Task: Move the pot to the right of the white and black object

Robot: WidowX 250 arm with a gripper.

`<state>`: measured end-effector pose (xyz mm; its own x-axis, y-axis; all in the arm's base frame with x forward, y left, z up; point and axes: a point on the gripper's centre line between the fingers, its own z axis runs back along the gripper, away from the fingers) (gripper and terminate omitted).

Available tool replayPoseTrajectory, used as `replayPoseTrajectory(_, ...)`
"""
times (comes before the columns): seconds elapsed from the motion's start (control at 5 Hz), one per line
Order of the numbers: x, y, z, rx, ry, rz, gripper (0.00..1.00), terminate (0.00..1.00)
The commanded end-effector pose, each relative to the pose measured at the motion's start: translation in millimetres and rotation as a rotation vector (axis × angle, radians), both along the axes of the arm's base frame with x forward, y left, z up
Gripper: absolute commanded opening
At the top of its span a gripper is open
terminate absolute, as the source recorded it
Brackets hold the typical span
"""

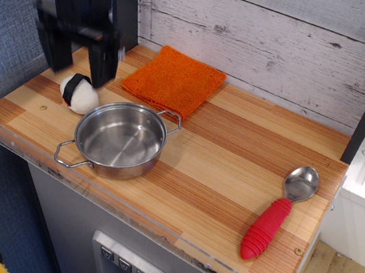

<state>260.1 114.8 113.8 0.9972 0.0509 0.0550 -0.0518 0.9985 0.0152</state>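
The shiny steel pot (120, 140) with two wire loop handles rests on the wooden counter near its front left. The white rice-ball toy with a black band (78, 93) lies just to the pot's left and a little behind it. My black gripper (76, 62) hangs blurred above the toy, lifted clear of the pot, with its two fingers spread apart and nothing between them.
An orange cloth (174, 80) lies behind the pot against the plank wall. A red-handled metal spoon (278, 213) lies at the right front. A clear plastic lip (125, 213) edges the counter's front.
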Motion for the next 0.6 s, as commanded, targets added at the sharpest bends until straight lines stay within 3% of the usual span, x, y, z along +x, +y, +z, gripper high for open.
replayPoseTrajectory(0.0, 0.5, -7.4, 22.2, 0.030, -0.043, -0.022, 1.00, 0.00)
replayPoseTrajectory(0.2, 3.6, -5.2, 23.1, 0.019, 0.001, -0.111, 1.00, 0.00)
replayPoseTrajectory(0.4, 3.6, -5.2, 23.1, 0.019, 0.001, -0.111, 1.00, 1.00)
